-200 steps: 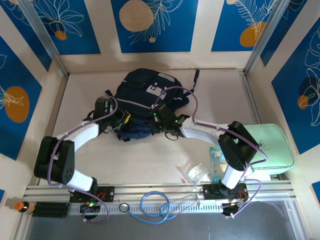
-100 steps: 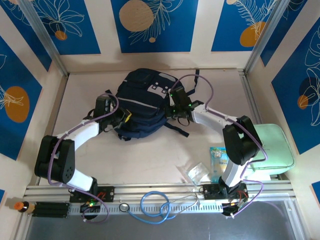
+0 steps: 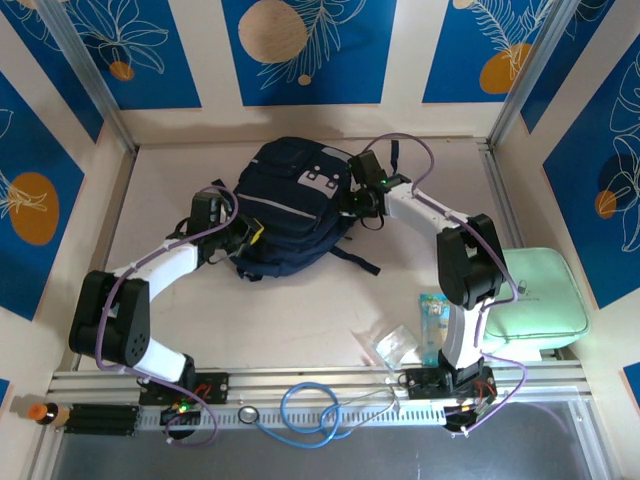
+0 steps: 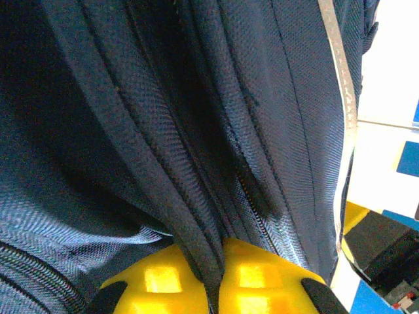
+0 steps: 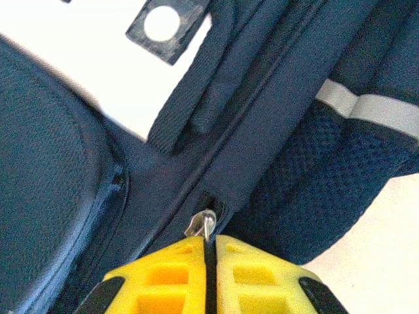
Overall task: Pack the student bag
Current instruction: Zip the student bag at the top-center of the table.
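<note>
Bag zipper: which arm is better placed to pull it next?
Right. The right gripper is opening at the zipper pull. The left gripper pinches a fold of the bag.

The left arm (image 3: 165, 265) and the right arm (image 3: 418, 206) are white tubes with fat black joints. A purple cable (image 3: 400, 138) loops along each. The left end effector (image 4: 219, 260) and right end effector (image 5: 209, 247) have bright yellow fingers (image 5: 163, 278) with square dents.

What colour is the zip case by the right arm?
Mint green; the zip case shows best from the top camera.
</note>
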Robot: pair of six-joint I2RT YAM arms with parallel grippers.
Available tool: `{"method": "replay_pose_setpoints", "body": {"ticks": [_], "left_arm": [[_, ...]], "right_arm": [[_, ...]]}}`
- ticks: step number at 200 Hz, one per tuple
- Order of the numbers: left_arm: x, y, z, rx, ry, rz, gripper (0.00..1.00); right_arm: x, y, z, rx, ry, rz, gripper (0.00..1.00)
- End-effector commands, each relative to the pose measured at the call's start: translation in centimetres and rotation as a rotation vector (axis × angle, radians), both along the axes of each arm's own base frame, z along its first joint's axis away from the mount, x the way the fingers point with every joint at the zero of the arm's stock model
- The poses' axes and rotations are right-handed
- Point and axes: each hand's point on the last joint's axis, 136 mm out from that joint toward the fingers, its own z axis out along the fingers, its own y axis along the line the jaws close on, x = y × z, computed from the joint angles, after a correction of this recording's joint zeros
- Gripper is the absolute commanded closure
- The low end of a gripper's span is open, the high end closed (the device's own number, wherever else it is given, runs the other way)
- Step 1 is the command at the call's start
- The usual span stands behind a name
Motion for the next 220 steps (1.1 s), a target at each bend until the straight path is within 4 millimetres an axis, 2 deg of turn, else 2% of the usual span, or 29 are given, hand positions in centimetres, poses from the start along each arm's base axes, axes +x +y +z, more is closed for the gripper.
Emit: {"method": "replay_pose_setpoints", "body": {"ticks": [1, 15, 36, 45, 56, 67, 81, 102, 132, 171, 199, 220], "left_arm": [[0.6, 0.4, 0.8, 0.011, -0.045, -0.008, 1.0], [0.5, 0.3, 0.8, 0.009, -0.043, -0.01, 1.0], [0.6, 0.0, 1.0, -0.002, -0.048, -0.02, 1.0], [0.6, -0.1, 0.9, -0.003, -0.05, -0.023, 1.0], [0.6, -0.1, 0.8, 0.0, -0.047, -0.023, 1.0], [0.5, -0.1, 0.6, 0.001, -0.043, -0.024, 1.0], [0.4, -0.2, 0.2, 0.003, -0.032, -0.024, 1.0], [0.2, -0.3, -0.1, 0.01, -0.03, -0.029, 0.98], [-0.3, -0.6, -0.7, 0.041, -0.025, -0.038, 0.96], [-1.2, -1.0, -1.5, 0.128, -0.003, -0.08, 0.94], [-1.1, -1.5, -1.8, 0.131, -0.004, -0.09, 0.94], [-0.9, -2.2, -2.0, 0.111, -0.003, -0.098, 0.94]], "right_arm": [[0.7, -4.4, -0.9, -0.132, 0.037, -0.153, 0.89], [0.4, -3.7, 0.2, -0.09, 0.017, -0.129, 0.83], [-0.3, -3.1, 2.9, 0.007, -0.02, -0.119, 0.55], [-0.6, -2.6, 4.2, 0.069, -0.046, -0.103, 0.47], [-1.0, -1.8, 5.5, 0.159, -0.064, -0.068, 0.43], [-1.5, -0.2, 6.4, 0.256, -0.056, -0.005, 0.42], [-2.2, 2.0, 6.6, 0.362, -0.018, 0.064, 0.42], [-2.9, 4.9, 6.0, 0.437, 0.029, 0.123, 0.4], [-3.1, 7.8, 4.6, 0.449, 0.083, 0.162, 0.39], [-3.5, 9.4, 2.9, 0.434, 0.123, 0.167, 0.39], [-4.7, 9.6, 1.9, 0.435, 0.166, 0.151, 0.37], [-6.1, 10.3, 2.0, 0.465, 0.191, 0.176, 0.38]]}}
